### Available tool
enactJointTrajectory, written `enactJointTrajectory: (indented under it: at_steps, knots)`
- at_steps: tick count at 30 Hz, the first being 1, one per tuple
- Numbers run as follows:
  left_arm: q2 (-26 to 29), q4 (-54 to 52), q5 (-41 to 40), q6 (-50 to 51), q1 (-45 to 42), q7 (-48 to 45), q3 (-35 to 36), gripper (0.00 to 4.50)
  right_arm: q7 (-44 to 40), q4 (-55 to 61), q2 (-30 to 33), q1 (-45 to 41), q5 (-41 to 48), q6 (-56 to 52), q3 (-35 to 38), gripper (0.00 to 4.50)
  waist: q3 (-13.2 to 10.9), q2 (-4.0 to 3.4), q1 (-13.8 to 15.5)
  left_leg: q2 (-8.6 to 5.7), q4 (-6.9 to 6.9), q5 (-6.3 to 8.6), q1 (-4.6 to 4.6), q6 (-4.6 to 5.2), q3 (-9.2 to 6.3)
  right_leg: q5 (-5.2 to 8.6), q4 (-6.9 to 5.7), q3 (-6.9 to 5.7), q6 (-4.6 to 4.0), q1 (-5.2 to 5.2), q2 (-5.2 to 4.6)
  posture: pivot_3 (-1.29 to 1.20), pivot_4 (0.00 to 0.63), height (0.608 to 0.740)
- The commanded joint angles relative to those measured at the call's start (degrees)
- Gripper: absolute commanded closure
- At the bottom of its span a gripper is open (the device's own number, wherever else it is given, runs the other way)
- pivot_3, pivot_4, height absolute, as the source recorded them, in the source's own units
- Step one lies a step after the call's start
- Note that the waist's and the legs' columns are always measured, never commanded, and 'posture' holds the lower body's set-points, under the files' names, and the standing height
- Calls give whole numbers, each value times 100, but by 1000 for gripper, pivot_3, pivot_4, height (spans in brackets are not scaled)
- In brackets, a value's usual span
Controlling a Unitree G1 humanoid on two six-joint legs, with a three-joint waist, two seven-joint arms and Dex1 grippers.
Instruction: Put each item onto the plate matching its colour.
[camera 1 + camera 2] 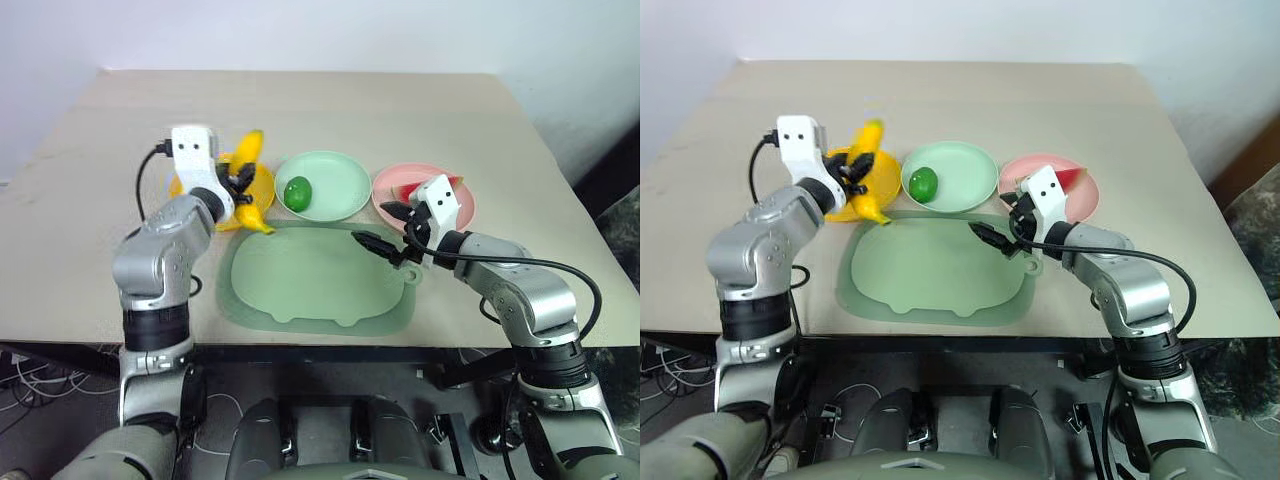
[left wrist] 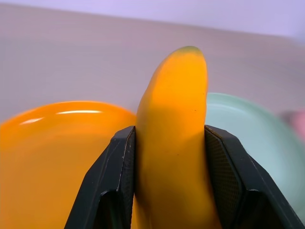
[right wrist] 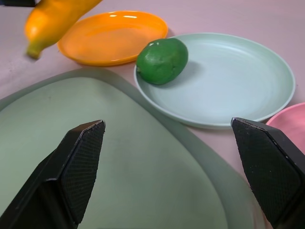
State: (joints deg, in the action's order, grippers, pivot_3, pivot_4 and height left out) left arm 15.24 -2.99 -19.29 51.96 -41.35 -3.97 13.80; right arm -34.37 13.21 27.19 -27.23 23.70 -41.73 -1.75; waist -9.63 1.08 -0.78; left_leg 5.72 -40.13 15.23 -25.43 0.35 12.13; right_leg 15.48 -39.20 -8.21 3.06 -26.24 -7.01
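banana [image 2: 171, 143] clamped mid-length between left gripper [image 2: 169, 176] fingers above yellow-orange plate [image 3: 114, 36], apparently stiff, light, slick plastic; right gripper [image 3: 171, 162] wide open, empty.

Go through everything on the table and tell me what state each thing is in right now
banana: gripped by left gripper, lifted over yellow plate
green fruit: resting on green plate
watermelon wedge: lying on pink plate
tray: bare
right gripper: fingers wide open, holding nothing
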Motion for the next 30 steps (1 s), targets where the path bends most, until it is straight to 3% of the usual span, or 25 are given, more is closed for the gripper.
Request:
enactJointTrajectory:
  at_steps: [1, 11, 15, 19, 26, 30]
  knots:
    - [60, 825, 204, -30, -548, 374, 187, 2740, -35, 49, -42, -126, -21, 161, 9, 0, -1, 2, 10, 0, 0, 0, 0, 0, 0, 0, 0, 0, 0, 0, 0, 0, 150, 695]
    - [393, 2553, 649, -793, -1098, 540, 158, 2740, -35, -69, -57, -176, -104, 239, 14, 0, -2, 3, -9, 1, -1, -2, -1, -3, 3, 0, -2, 0, 1, -3, 2, 0, 150, 695]
    - [382, 2542, 655, -914, -1103, 504, 134, 1499, -31, -117, -85, -188, -153, 292, -5, 0, -4, 6, -4, 1, -3, -2, -4, -3, 3, 0, -3, 0, 1, -4, 2, 0, 150, 695]
    - [450, 2171, 699, -1035, -843, 151, -125, 130, -54, -93, -99, -173, -158, 281, -1, 0, -4, 6, -9, 1, -3, -3, -4, -4, 4, 0, -5, 0, 1, -6, 2, 0, 150, 695]
    - [723, 48, 531, -2054, 903, -1124, -504, 130, -68, 48, -212, -53, -13, 297, 102, 0, -4, 5, -46, 6, 0, -5, -1, -9, 11, 0, -7, 6, 0, -12, 6, 0, 150, 695]
    - [921, -590, 650, -2687, 1890, -1544, -556, 130, 1, 25, -361, -24, 101, 290, 188, 0, -3, 5, -26, 8, 0, -5, -1, -10, 10, 0, -7, 7, 0, -11, 7, 0, 150, 695]
